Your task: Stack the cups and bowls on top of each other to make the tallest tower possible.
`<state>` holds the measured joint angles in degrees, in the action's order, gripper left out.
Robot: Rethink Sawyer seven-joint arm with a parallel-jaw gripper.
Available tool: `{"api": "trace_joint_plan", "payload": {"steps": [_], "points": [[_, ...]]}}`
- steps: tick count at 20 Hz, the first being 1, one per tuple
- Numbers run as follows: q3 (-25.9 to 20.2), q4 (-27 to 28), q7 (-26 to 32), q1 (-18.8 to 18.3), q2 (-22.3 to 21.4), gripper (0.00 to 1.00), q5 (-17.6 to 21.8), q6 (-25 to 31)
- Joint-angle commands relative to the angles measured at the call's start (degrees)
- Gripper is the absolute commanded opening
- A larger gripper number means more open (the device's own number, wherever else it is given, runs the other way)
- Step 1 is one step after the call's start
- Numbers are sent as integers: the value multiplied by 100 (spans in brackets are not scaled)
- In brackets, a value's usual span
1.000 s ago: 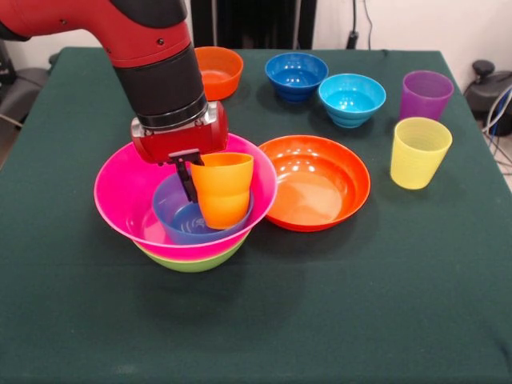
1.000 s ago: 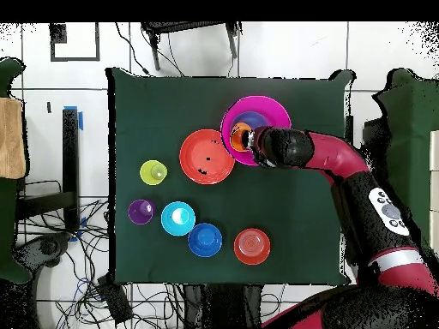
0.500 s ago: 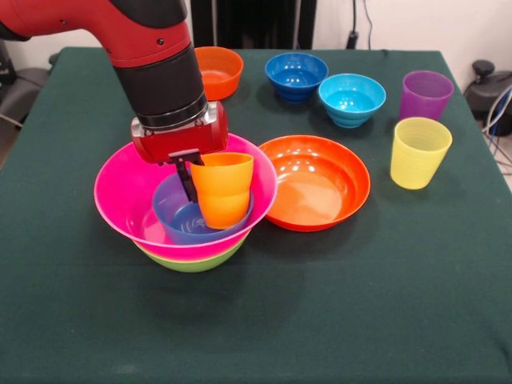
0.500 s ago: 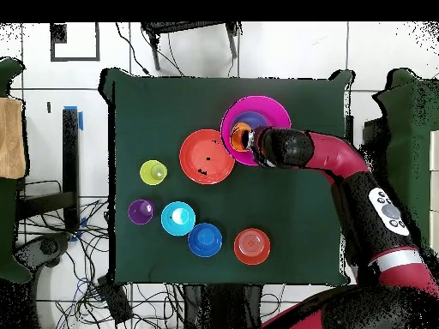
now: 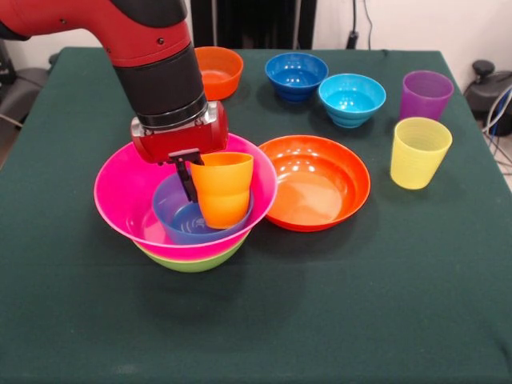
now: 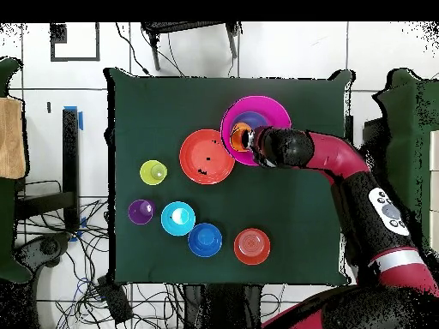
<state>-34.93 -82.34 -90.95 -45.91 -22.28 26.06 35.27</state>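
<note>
Jaws (image 5: pixel 192 178) at orange cup (image 5: pixel 223 190) rim

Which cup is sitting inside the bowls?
The orange cup. It sits in the small blue bowl in the pink bowl, at the claw. The yellow cup and purple cup stand on the table.

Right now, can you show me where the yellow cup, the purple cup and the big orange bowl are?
yellow cup (image 5: pixel 419 156), front view, on its side wall.
purple cup (image 5: pixel 425 99), front view, on its side wall.
big orange bowl (image 5: pixel 314 188), front view, on its inside bottom.
</note>
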Motion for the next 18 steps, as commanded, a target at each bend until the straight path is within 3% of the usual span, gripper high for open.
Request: {"api": "trace_joint_plan", "payload": {"steps": [1,11,18], "points": [[298,-223,-149,168,-67,0,109,81],[358,-207,-278,181,-43,0,89,29],[235,-173,-57,75,27,0,295,-378]]}}
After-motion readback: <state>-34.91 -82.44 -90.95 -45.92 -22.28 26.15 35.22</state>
